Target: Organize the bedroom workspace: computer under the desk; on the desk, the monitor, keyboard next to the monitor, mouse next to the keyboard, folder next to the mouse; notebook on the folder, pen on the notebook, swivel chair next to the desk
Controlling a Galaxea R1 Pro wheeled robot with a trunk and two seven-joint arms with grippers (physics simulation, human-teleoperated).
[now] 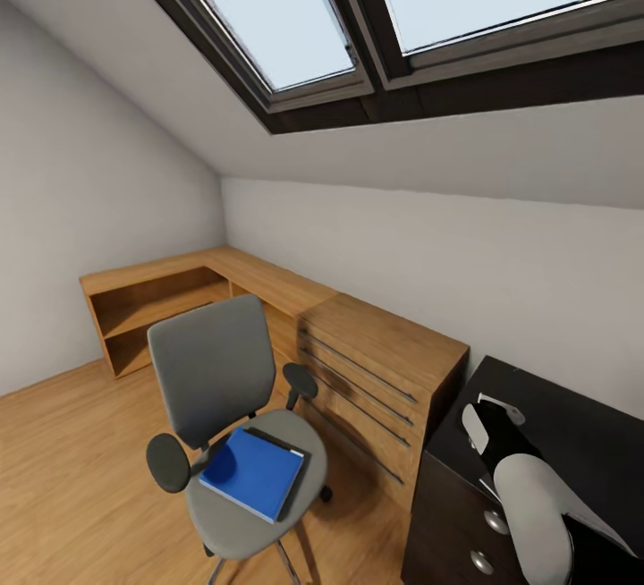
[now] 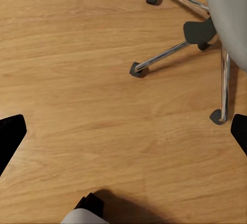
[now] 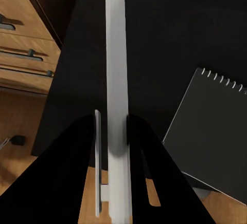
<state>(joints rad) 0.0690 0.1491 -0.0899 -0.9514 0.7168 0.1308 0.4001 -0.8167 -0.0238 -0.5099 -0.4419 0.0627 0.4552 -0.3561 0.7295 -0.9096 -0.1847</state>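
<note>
Right arm [image 1: 532, 513] seen at lower right of head view: pale rounded link near, white wrist part beyond it, reaching over desk [image 1: 572, 424]. Right gripper [image 3: 117, 147] shown in right wrist view: two dark fingers [image 3: 77, 172] closed against white pen with a clip [image 3: 116, 80], one finger on each side. Left gripper [image 2: 123, 131] pointed down at floor [image 2: 77, 80]; black fingertips [image 2: 10, 134] spread wide at frame edges, nothing between them.
</note>
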